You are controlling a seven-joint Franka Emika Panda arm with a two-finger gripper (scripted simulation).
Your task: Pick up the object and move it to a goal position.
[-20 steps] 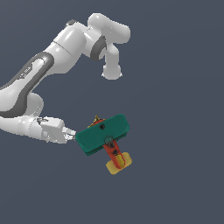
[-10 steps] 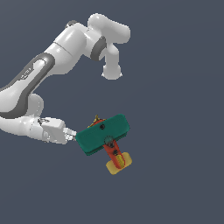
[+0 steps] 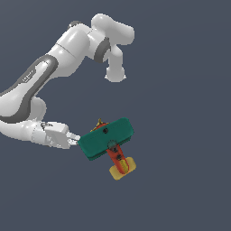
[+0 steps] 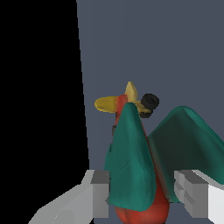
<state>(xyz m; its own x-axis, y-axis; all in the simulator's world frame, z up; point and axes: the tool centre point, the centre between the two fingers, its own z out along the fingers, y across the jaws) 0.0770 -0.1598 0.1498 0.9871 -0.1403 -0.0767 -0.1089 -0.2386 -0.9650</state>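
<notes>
So the end effector (image 4: pixel 144 199) sits wide around the plane (image 3: pixel 108 144); squeeze the wings evenly before lifting.

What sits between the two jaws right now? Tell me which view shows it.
The toy biplane: its teal wing edge and red body fill the space between the gripper jaws. The wrist view shows it; whether the jaws touch is unclear.

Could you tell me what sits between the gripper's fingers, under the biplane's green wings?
In the wrist view, the toy biplane's green wing edge and red body fill the gap between the gripper's fingers. A black wheel shows beyond. The wings hide whether the pads actually touch.
</notes>
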